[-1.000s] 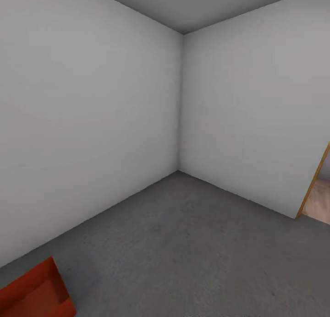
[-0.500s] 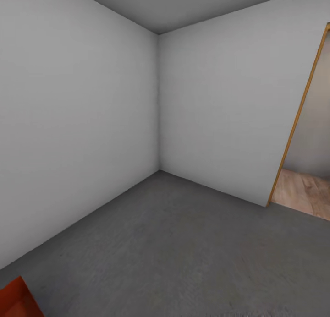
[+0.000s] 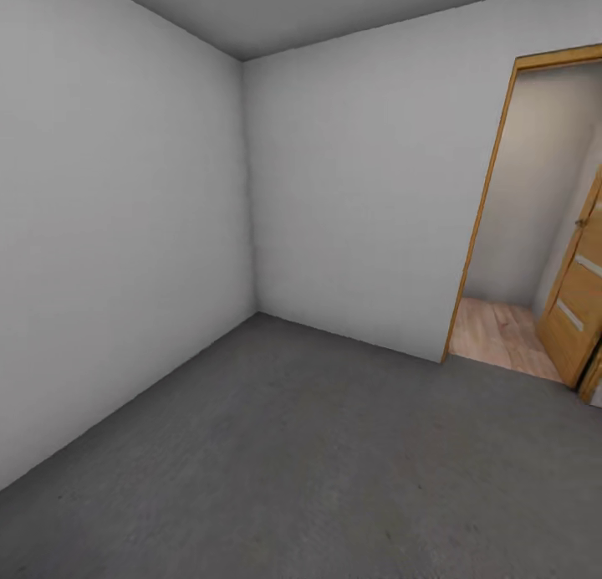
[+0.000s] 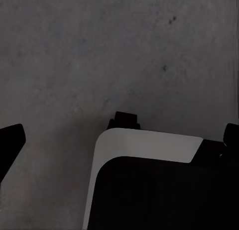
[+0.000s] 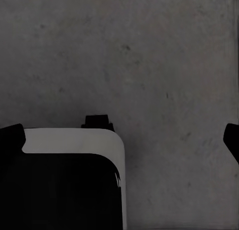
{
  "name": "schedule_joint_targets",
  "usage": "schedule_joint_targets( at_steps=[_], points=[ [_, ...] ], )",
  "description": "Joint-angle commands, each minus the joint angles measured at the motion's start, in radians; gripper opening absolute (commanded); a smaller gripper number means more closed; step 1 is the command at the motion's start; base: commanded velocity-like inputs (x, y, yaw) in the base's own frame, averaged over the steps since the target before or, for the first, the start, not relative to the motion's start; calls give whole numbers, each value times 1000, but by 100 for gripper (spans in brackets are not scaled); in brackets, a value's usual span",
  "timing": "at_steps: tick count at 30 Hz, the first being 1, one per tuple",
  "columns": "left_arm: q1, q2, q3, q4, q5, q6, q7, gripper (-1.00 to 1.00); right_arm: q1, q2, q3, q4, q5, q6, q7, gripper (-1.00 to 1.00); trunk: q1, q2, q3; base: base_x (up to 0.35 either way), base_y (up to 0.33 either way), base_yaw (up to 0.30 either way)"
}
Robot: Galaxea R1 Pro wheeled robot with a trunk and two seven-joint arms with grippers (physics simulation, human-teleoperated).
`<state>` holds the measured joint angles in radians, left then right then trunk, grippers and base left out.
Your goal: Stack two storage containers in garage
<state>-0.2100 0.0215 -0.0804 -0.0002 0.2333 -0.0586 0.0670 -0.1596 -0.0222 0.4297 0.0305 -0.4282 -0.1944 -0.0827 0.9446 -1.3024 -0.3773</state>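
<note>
Ahead of the robot, the head view shows a corner of the garage: two pale grey walls (image 3: 125, 228) meet above the dark grey concrete floor (image 3: 318, 462). At the right side a doorway (image 3: 518, 219) with a wooden frame opens to a room with light wood planks (image 3: 502, 332), and a wooden door (image 3: 577, 311) with pale strips stands open just inside it. The wrist views give something different: each looks down on the rough concrete, with small dark spots on it. In the left wrist view the floor (image 4: 99, 56) lies behind the left gripper (image 4: 122, 140), whose black fingertips (image 4: 10, 140) stand far apart at the two edges of the picture, with a white and black rounded part of the robot between them. In the right wrist view the right gripper (image 5: 119, 140) is also spread wide over the floor (image 5: 149, 56), one fingertip (image 5: 11, 135) at each edge. Between the tips lies a white and black rounded part of the robot (image 5: 74, 180). No writing can be read anywhere.
</note>
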Motion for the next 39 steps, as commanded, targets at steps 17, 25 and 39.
schedule_joint_targets(
  at_steps=[17,25,39],
  points=[
    [-1,0,-9,0,9,-3,2,100,-1,1,8,3,-11,-5,0,100,0,-1,-1,0,0,-300],
    [0,0,-9,0,9,-3,2,100,-1,1,7,3,-12,-5,0,100,0,-1,-1,0,0,-300],
    [0,0,-9,0,9,-3,2,100,-1,1,8,3,-12,-5,0,100,0,-1,-1,0,0,-300]
  ],
)
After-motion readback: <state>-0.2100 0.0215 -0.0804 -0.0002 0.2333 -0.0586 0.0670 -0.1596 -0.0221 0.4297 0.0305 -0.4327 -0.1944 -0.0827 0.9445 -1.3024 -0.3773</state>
